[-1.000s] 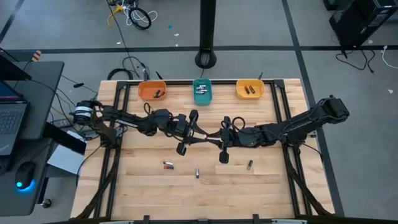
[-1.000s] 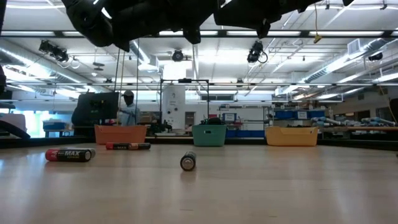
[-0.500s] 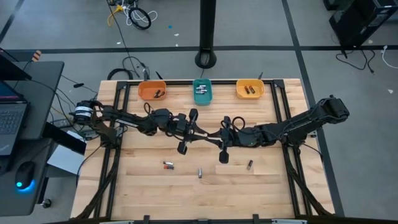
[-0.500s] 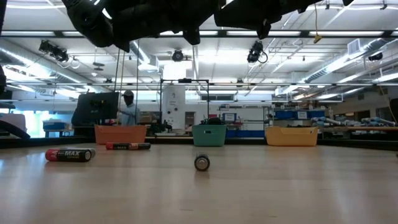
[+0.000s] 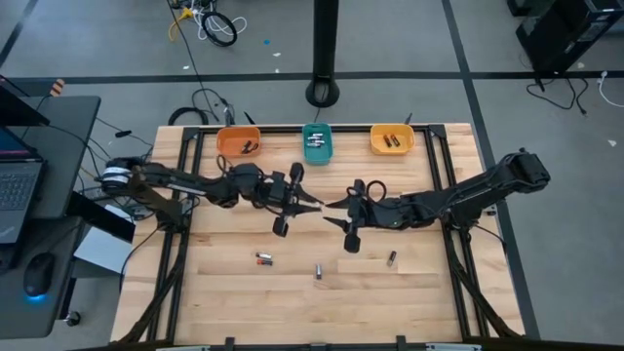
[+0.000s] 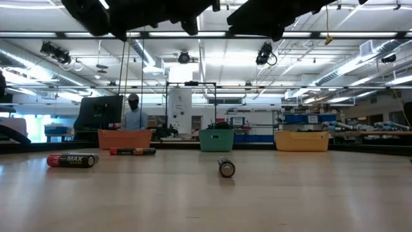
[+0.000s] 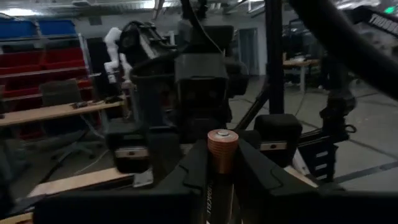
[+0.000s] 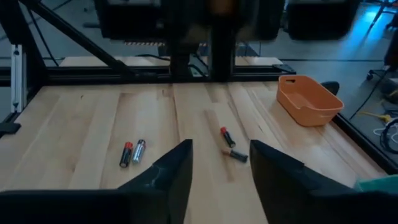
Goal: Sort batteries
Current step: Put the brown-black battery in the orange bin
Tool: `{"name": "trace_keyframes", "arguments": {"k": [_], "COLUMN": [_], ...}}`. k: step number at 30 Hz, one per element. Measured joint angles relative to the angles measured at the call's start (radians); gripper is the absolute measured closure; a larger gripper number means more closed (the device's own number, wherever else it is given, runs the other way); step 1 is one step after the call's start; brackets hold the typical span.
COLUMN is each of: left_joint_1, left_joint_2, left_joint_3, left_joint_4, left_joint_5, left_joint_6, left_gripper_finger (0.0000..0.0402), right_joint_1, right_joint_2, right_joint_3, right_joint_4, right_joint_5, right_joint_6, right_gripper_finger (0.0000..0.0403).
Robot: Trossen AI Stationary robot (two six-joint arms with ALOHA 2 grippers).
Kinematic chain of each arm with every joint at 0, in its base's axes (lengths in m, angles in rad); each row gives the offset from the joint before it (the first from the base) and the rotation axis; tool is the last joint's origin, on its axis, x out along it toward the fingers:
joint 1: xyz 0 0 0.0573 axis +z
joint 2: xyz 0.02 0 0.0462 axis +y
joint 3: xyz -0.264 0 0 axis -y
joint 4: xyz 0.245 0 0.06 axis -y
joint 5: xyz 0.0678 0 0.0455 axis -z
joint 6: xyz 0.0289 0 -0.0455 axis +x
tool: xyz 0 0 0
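Above wooden table (image 5: 224, 283), left hand (image 5: 310, 205) grips battery (image 7: 222, 149); right hand (image 5: 336, 203) open.

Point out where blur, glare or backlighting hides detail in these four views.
High view: even light, sharp. Low view: ceiling lights turn both arms overhead into silhouettes; the nearest battery is crisp. Left wrist view: dim; the copper-topped battery between its fingers is sharp, the room behind soft. Right wrist view: the top is blurred; the orange bin is clear.
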State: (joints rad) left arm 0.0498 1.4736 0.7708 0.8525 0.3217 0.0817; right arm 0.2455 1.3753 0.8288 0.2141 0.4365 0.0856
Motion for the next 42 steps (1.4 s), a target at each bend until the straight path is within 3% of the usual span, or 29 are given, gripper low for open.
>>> {"name": "trace_keyframes", "arguments": {"k": [5, 8, 13, 15, 18, 24, 31, 37, 42], "left_joint_1": [0.036, 0.083, 0.214, 0.288, 0.399, 0.627, 0.845, 0.926, 0.937], "left_joint_2": [-0.127, -0.212, -0.301, -0.317, -0.317, -0.284, -0.153, -0.008, 0.047], "left_joint_3": [0.001, 0.001, 0.000, 0.000, 0.000, -0.001, -0.001, -0.001, -0.001], "left_joint_4": [-0.291, -0.509, -0.858, -0.960, -1.069, -1.151, -1.174, -1.134, -1.087], "left_joint_5": [-0.122, -0.212, -0.322, -0.330, -0.339, -0.355, -0.327, -0.319, -0.369], "left_joint_6": [0.049, 0.040, -0.035, -0.060, -0.066, -0.060, -0.050, -0.036, -0.031], "left_gripper_finger": [0.0348, 0.0348, 0.0348, 0.0348, 0.0348, 0.0348, 0.0348, 0.0348, 0.0348], "right_joint_1": [-0.001, -0.013, -0.049, -0.061, -0.078, -0.091, -0.118, -0.184, -0.227], "right_joint_2": [-0.058, -0.076, -0.066, -0.051, -0.037, -0.029, -0.029, -0.027, -0.027], "right_joint_3": [0.000, 0.000, 0.000, 0.000, 0.000, 0.000, 0.000, 0.000, 0.000], "right_joint_4": [-0.108, -0.200, -0.287, -0.294, -0.295, -0.308, -0.353, -0.360, -0.359], "right_joint_5": [0.027, 0.035, 0.035, 0.035, 0.035, 0.034, 0.030, -0.001, -0.040], "right_joint_6": [-0.007, 0.001, 0.025, 0.019, 0.019, 0.010, 0.000, -0.015, -0.012], "right_gripper_finger": [0.0232, 0.0274, 0.0379, 0.0392, 0.0379, 0.0394, 0.0385, 0.0396, 0.0386]}}
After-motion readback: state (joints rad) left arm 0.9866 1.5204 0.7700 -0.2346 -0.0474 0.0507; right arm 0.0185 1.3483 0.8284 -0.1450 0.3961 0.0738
